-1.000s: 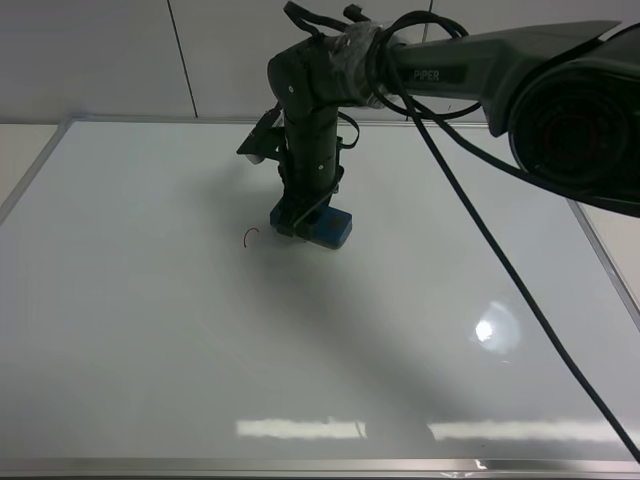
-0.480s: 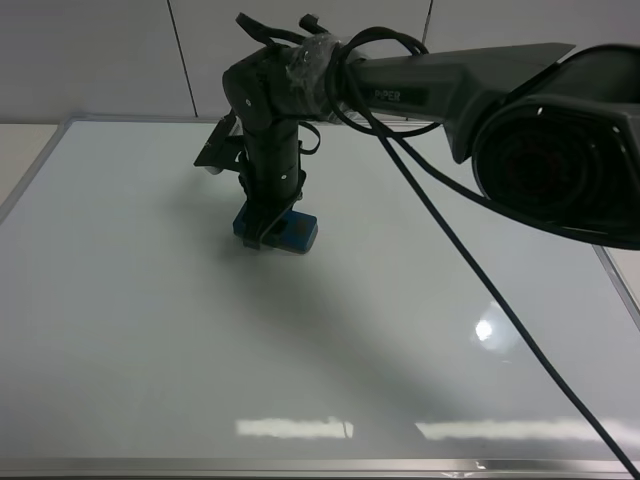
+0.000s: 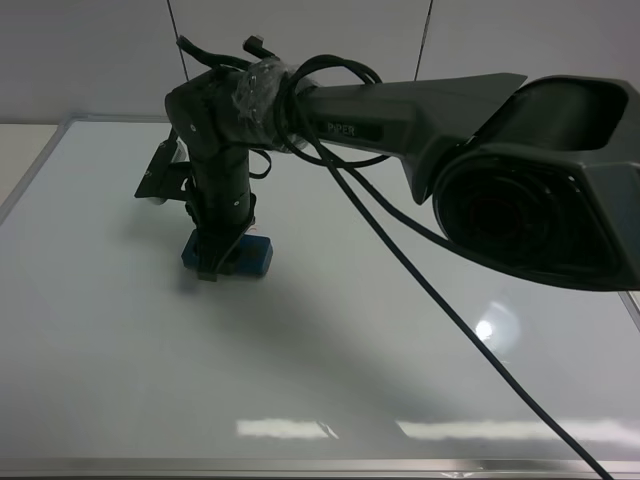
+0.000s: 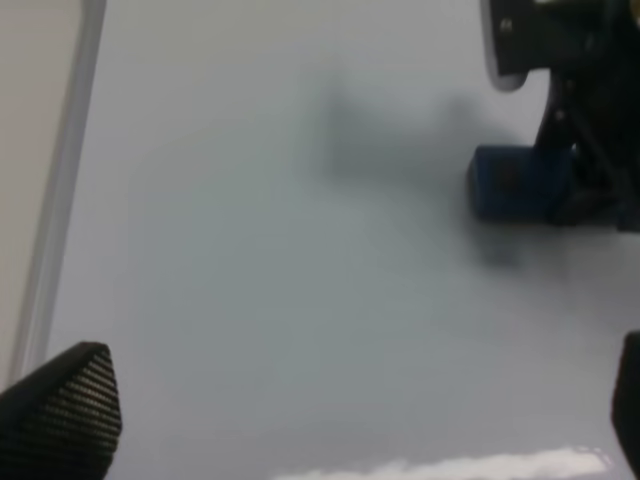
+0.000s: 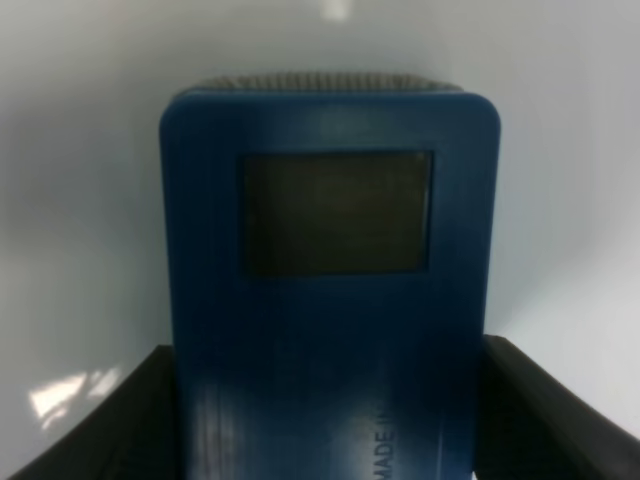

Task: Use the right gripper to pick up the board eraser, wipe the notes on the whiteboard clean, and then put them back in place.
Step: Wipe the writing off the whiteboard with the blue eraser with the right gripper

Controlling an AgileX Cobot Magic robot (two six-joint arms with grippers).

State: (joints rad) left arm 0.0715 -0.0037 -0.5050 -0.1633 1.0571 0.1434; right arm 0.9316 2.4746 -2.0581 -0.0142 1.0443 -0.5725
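Note:
My right gripper (image 3: 215,262) points down at the left-middle of the whiteboard (image 3: 330,340) and is shut on the blue board eraser (image 3: 240,256), which rests flat on the board. In the right wrist view the eraser (image 5: 330,300) fills the frame between the two black fingers (image 5: 90,430), with one grey patch on top. In the left wrist view the eraser (image 4: 520,185) shows at the far side under the right arm. A faint red mark shows on the board just behind the eraser. My left gripper (image 4: 330,400) is open over bare board, only its fingertips (image 4: 60,400) in view.
The board's silver frame (image 3: 30,170) runs along the left edge and the front edge (image 3: 300,467). The white panelled wall (image 3: 100,60) stands behind. The right arm's body and black cable (image 3: 450,320) cross the board's right half.
My right gripper has slid the eraser to the left across the board. The small red mark seen a second ago beside the eraser still shows faintly, just behind it.

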